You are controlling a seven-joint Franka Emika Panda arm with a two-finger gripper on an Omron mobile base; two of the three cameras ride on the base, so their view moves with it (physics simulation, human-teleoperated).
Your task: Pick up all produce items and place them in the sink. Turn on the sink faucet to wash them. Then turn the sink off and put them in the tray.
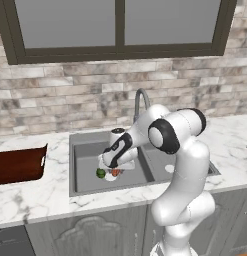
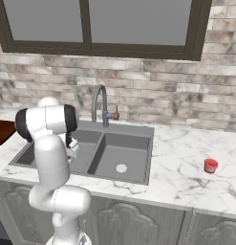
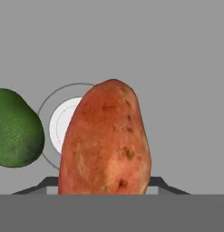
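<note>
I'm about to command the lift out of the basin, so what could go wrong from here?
1. The orange-red vegetable sits between the pincer fingers, tapered and smooth; it may slip if gripped off-centre.
2. The green fruit lies right beside it near the drain; a lift could nudge it rolling.
3. The arm is bent low into the sink, near the faucet; a wide swing away from the tray might clip it.

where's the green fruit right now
The green fruit lies in the sink's left basin, beside the orange-red vegetable and the round drain.
</note>
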